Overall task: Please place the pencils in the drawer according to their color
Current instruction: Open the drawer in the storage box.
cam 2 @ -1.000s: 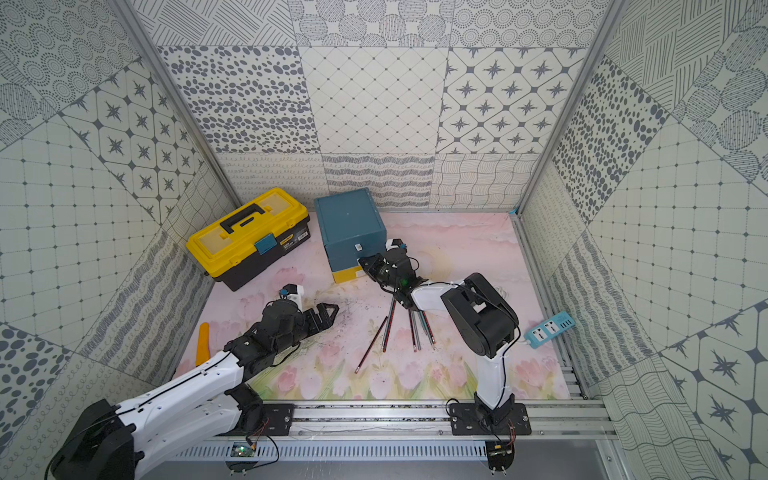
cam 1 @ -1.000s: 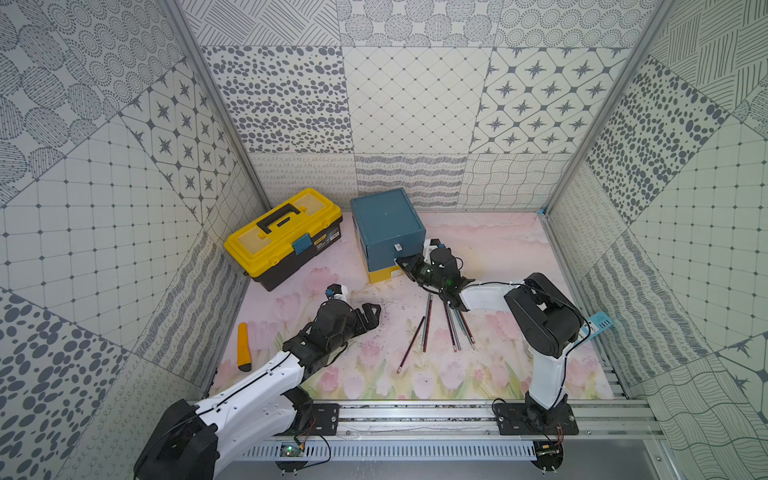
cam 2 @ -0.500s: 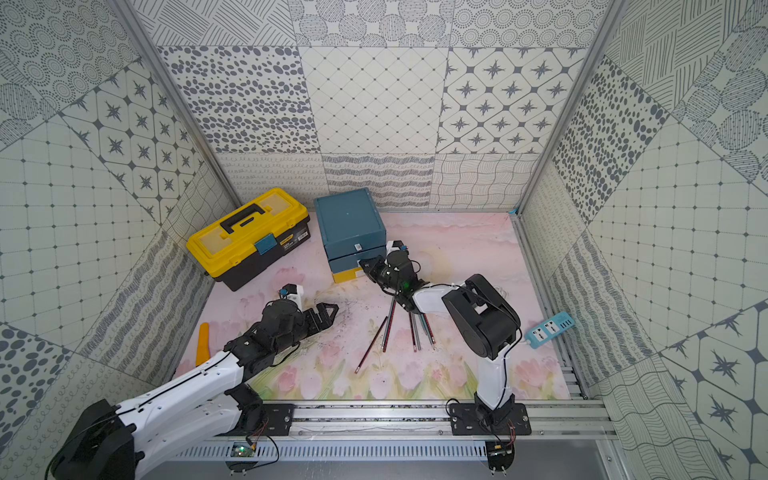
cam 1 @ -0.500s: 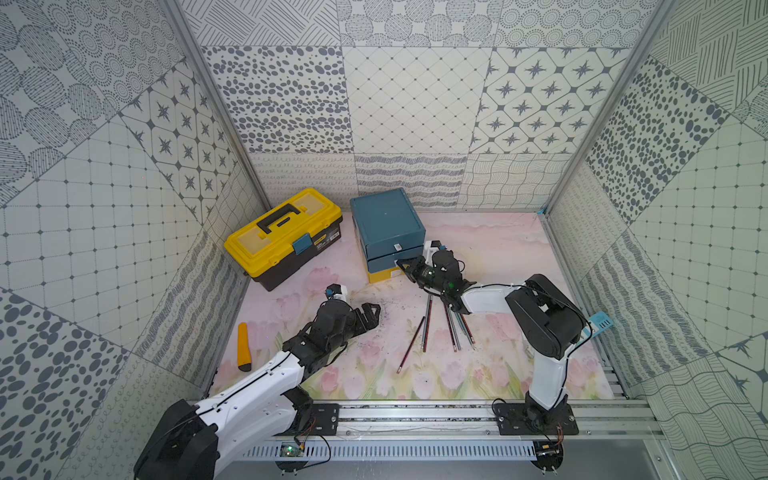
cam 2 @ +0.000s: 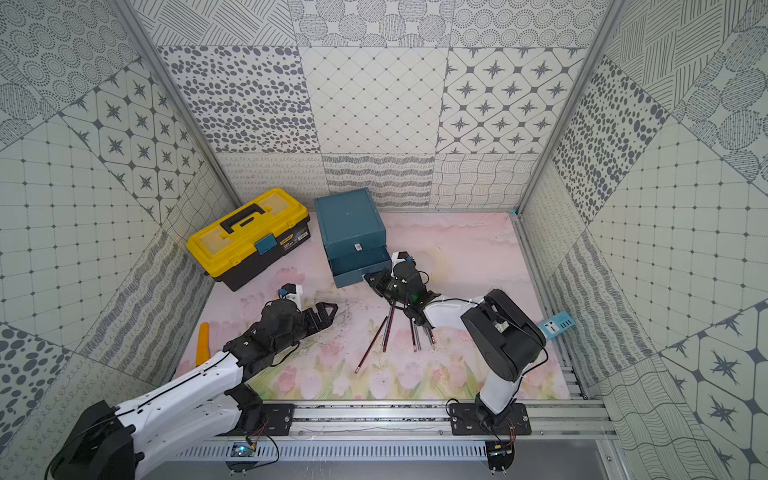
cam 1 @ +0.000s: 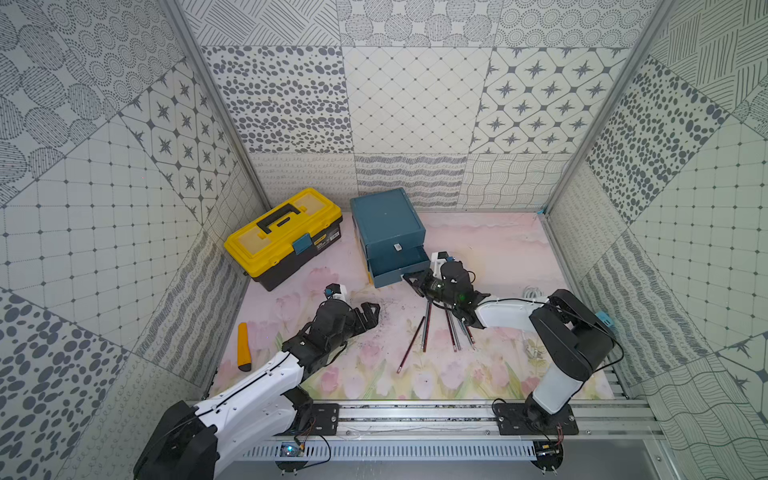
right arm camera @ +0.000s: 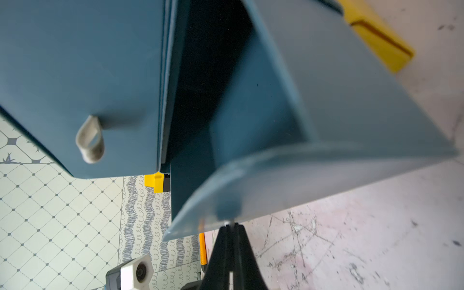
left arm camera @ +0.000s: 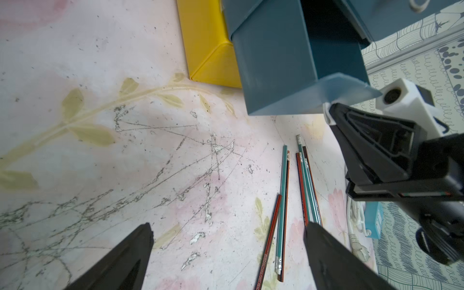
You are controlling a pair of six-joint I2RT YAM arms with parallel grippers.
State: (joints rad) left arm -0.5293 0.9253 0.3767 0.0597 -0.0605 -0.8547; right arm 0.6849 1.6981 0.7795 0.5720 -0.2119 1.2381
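Right pincer clamped on the tab of the half-open middle drawer.
Left pincer gapes apart over the counter; pencils lie loose near the drawer.

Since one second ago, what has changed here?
The right fingers, shut on the middle drawer, pulled it out toward the pencils; it was closed before. The left fingers stayed open and still; the pencils and toolbox did not move.
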